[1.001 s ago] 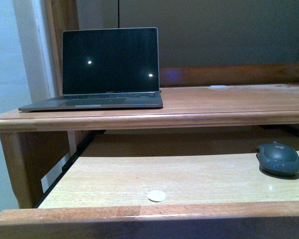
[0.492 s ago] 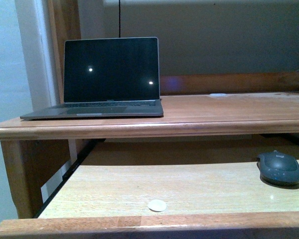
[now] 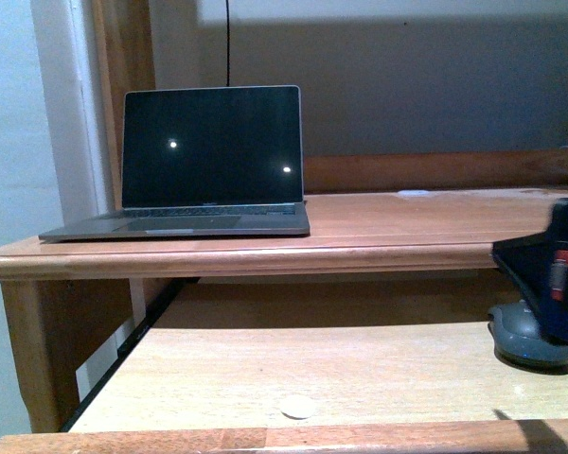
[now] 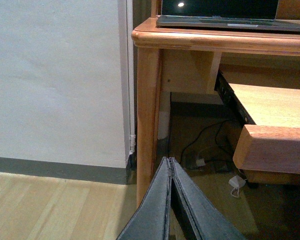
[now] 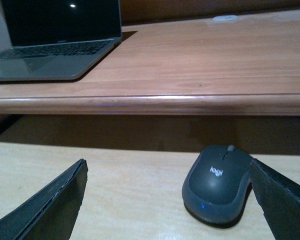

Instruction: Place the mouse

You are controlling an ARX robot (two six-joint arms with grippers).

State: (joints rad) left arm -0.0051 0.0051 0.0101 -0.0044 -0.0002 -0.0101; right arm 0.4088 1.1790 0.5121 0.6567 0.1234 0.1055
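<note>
The dark grey mouse (image 5: pixel 217 182) lies on the light wooden pull-out shelf (image 5: pixel 115 185) under the desk top, at its right end. My right gripper (image 5: pixel 167 165) is open and low over the shelf. The mouse sits just inside one of its fingers (image 5: pixel 282 200), while the other finger (image 5: pixel 55 202) stands far off. In the front view the right gripper (image 3: pixel 549 279) covers the mouse's (image 3: pixel 519 339) upper right part. My left gripper (image 4: pixel 169 160) is shut on nothing, hanging over the floor beside the desk's leg (image 4: pixel 147 115).
An open laptop (image 3: pixel 208 161) with a dark screen stands on the desk top (image 3: pixel 407 222) at the left. The desk top's rounded edge (image 5: pixel 155 104) overhangs the shelf just beyond the mouse. A white round sticker (image 3: pixel 297 407) lies near the shelf's raised front lip (image 3: pixel 265 440). Cables (image 4: pixel 205 160) lie on the floor.
The whole scene has slid downward in the front view. My right gripper has come into that view at the right edge and now partly covers the mouse, which has not moved.
</note>
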